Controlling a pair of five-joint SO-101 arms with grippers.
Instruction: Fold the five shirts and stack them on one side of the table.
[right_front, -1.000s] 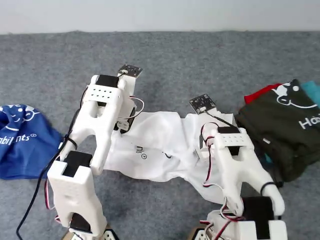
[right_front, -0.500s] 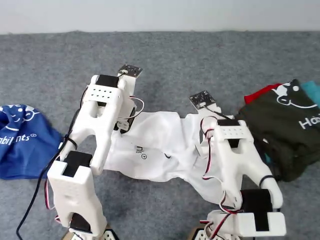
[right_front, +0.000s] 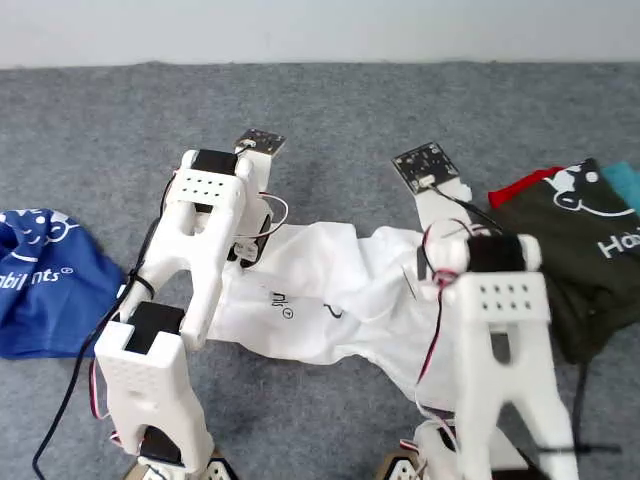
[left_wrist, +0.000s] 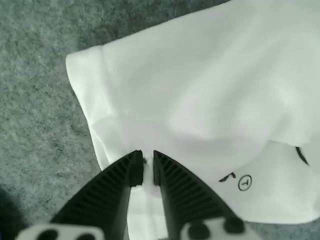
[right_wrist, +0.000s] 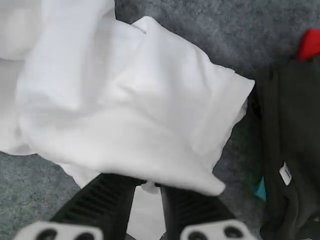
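Two pinches on the white shirt (right_front: 330, 275), central on the tabletop (right_front: 380, 120): left gripper (left_wrist: 146, 157) at its left edge, right gripper (right_wrist: 148, 184) at a fold beside the dark stack (right_front: 570, 275). Lift both ends level; fold clear of that stack.

The left arm (right_front: 205, 230) and right arm (right_front: 500, 330) are white plastic shells with black servo blocks (right_front: 150, 322), red, white and black cables (right_front: 432, 335), small dark circuit boards (right_front: 425, 165), and a left hand (left_wrist: 147, 166) and right hand (right_wrist: 147, 187) with black ribbed fingers (left_wrist: 112, 187).

Bright, even light. The white shirt (left_wrist: 200, 90) almost glows, with soft shadows under its folds.
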